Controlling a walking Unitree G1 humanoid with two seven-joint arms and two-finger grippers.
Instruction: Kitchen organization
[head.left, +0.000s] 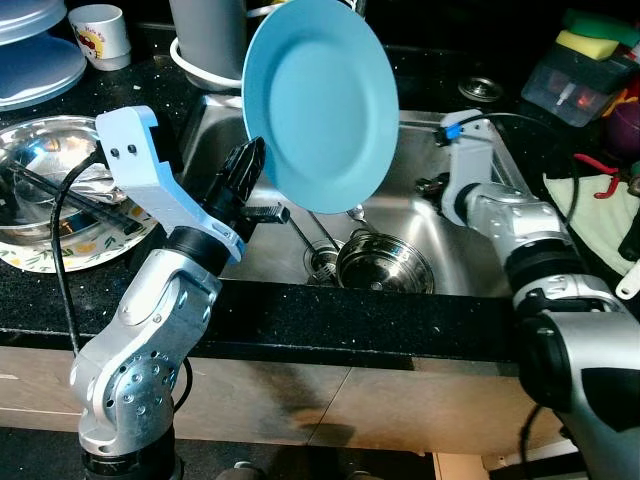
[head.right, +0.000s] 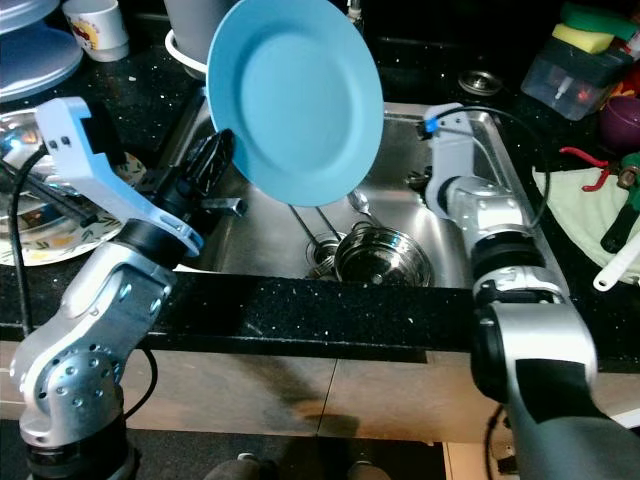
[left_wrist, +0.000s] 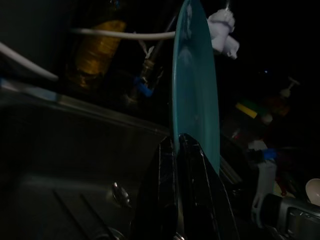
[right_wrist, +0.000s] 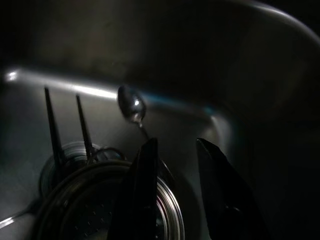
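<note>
So the left gripper (head.left: 250, 165) has its jaws clenched on the lower rim of 1 blue plate (head.left: 320, 100), holding it up on edge above the sink (head.left: 420, 250). In the left wrist view you see the plate (left_wrist: 195, 95) edge-on with the 2 black fingers (left_wrist: 192, 165) pinching either side of it.

My guess is the plate is stiff and light, probably plastic or melamine, and smooth, maybe wet, so it could slip or swing in a rim pinch like that. A deeper bite on the rim, with the plate kept near vertical, looks like the safer hold. If it's ceramic, a drop into the steel sink would chip it.

The right gripper (right_wrist: 175, 165) is down inside the sink with its jaws released, holding nothing, just above 1 steel strainer bowl (head.left: 385, 262). Also in the sink: 1 spoon (right_wrist: 131, 107) and 2 thin dark sticks, maybe chopsticks (right_wrist: 52, 125).

On the table left of the sink: 1 steel bowl (head.left: 45, 150) sitting on 1 patterned plate (head.left: 60, 255), and 1 white mug (head.left: 100, 32) further back.
</note>
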